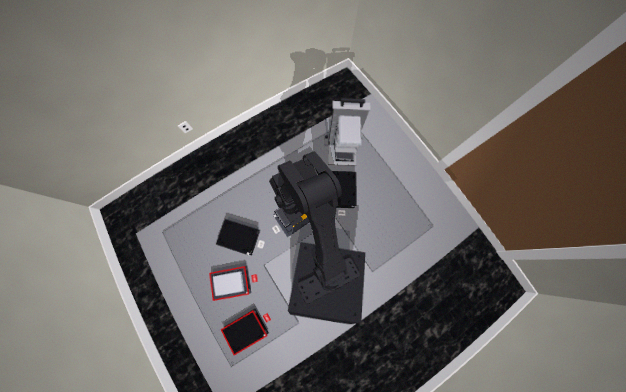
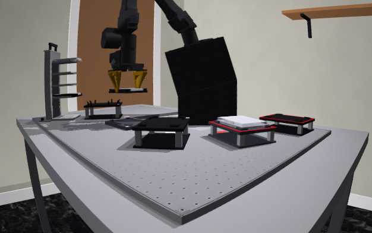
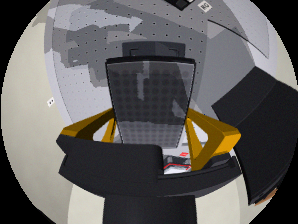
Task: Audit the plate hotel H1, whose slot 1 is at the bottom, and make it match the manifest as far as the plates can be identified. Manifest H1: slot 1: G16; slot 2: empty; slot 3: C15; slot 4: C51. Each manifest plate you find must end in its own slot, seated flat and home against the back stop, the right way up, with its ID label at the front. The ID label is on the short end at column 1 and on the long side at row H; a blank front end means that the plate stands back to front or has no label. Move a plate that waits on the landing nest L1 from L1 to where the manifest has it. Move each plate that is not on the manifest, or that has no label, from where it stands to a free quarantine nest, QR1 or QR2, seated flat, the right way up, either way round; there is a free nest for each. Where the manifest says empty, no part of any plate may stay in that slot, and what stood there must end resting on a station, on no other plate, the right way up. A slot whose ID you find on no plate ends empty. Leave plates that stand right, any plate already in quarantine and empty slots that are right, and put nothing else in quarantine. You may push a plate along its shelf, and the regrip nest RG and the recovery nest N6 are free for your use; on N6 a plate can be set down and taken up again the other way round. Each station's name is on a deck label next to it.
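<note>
Aloft, end effector (image 2: 128, 89) clamped on dark plate's (image 2: 128, 90) long edges, well above deck (image 2: 208, 178).

Deck labels (image 1: 254, 278) too small to read; the arm (image 1: 320, 220) hides a nest.

We see the plate (image 2: 128, 90) hanging above the deck, right of the hotel (image 2: 49, 86), w/ a nest (image 2: 102, 104) below-left and two quarantine nests (image 2: 242, 128) far right.
</note>
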`<state>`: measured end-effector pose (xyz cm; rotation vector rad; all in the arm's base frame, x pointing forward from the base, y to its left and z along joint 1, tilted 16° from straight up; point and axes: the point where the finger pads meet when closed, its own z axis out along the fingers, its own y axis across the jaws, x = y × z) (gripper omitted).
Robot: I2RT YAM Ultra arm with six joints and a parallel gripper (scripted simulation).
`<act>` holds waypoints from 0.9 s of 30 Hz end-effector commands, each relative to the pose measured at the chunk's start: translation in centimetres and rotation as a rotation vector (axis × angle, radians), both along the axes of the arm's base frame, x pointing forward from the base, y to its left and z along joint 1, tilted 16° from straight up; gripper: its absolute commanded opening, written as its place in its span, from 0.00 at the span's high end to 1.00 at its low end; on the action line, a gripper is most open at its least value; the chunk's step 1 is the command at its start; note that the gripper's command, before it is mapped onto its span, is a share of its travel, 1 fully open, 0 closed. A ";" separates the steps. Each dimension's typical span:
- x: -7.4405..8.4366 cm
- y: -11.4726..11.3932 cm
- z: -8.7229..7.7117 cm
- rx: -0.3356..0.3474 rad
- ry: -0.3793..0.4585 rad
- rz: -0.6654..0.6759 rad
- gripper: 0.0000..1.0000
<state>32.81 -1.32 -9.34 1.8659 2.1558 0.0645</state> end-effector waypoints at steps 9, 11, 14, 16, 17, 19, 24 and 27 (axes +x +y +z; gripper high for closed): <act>-0.9 0.4 3.1 -0.010 0.008 -0.002 0.14; -1.0 0.4 3.6 -0.010 0.008 -0.002 0.14; -1.0 0.5 3.9 -0.010 0.008 -0.002 0.14; -1.2 0.6 4.4 -0.010 0.007 -0.002 0.14; -1.2 0.6 4.6 -0.010 0.007 -0.002 0.14; -1.3 0.7 5.1 -0.010 0.007 -0.002 0.14; -1.7 0.9 6.4 -0.010 0.007 -0.002 0.14; -1.8 1.1 7.2 -0.010 0.007 -0.002 0.14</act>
